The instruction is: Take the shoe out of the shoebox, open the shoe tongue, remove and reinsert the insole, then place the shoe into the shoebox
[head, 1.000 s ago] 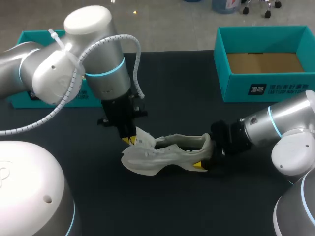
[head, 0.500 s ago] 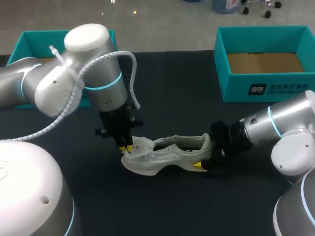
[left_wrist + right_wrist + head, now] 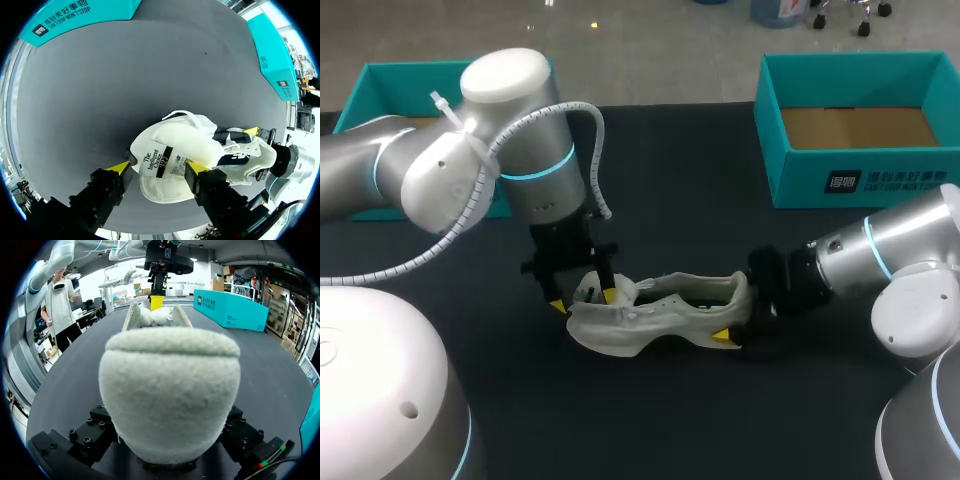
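L gripper (image 3: 582, 300): fingers apart, straddling tongue (image 3: 159, 159) end of shoe (image 3: 660, 310). R gripper (image 3: 738, 318): clamped on shoe's heel (image 3: 170, 390). We log shoe on table (image 3: 700, 200), w/ shoebox (image 3: 860, 180) well apart, beyond heel.

- Beyond the shoe (image 3: 655, 315), open dark worktop (image 3: 690, 180) stretches to the teal shoebox (image 3: 790, 180), whose top stands uncovered.
- At the shoe's toe end, the left tool (image 3: 582, 301) straddles the tongue (image 3: 159, 161) with its fingers spread, barring the way in from above.
- At the shoe's heel end, the right tool (image 3: 735, 320) clamps on, closing that side.
- Alongside the shoe, the near worktop offers passage.
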Controlling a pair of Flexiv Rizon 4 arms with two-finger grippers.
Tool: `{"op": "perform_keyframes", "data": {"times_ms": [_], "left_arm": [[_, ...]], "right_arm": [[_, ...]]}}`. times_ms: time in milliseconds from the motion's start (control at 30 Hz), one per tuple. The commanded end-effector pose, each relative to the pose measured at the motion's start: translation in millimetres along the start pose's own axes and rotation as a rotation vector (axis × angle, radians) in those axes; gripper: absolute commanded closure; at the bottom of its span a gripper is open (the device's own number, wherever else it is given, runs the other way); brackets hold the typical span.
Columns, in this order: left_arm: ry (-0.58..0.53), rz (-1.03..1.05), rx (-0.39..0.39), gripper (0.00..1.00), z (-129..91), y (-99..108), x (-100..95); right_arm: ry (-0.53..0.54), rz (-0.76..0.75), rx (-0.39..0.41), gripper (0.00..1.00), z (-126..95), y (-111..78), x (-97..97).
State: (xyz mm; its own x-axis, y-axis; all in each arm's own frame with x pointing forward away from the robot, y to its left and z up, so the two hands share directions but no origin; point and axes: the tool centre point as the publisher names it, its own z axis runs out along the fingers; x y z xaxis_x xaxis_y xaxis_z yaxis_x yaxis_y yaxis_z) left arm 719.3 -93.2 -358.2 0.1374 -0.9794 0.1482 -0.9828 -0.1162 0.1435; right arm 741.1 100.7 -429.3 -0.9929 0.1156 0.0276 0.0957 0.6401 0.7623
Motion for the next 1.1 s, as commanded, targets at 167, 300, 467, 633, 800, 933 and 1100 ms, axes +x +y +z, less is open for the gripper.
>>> {"op": "perform_keyframes", "data": {"times_ms": [167, 300, 467, 633, 800, 933, 1100], "left_arm": [[0.03, 0.098, 0.038, 0.0, -36.0, 6.6, 1.9], [0.0, 0.288, 0.034, 0.0, -51.6, -0.1, 10.7], [-0.047, 0.59, 0.032, 0.0, -70.3, -7.4, 17.0], [-0.17, 0.946, -0.095, 0.0, -85.1, -13.8, 20.7], [-0.253, 1.385, -0.149, 0.0, -102.9, -8.8, 21.6], [-0.263, 1.408, -0.153, 0.0, -106.4, -9.0, 22.2], [-0.263, 1.408, -0.153, 0.0, -106.4, -9.0, 22.2]], "right_arm": [[-0.002, 0.001, 0.002, 1.0, 2.0, -2.0, 0.4], [-0.002, 0.001, 0.002, 1.0, 2.0, -2.0, 0.4], [-0.002, 0.001, 0.002, 1.0, 2.0, -2.0, 0.4], [-0.002, 0.001, 0.002, 1.0, 2.0, -2.0, 0.4], [-0.002, 0.001, 0.002, 1.0, 2.0, -2.0, 0.4], [-0.002, 0.001, 0.002, 1.0, 2.0, -2.0, 0.4], [-0.002, 0.001, 0.002, 1.0, 2.0, -2.0, 0.4]]}}
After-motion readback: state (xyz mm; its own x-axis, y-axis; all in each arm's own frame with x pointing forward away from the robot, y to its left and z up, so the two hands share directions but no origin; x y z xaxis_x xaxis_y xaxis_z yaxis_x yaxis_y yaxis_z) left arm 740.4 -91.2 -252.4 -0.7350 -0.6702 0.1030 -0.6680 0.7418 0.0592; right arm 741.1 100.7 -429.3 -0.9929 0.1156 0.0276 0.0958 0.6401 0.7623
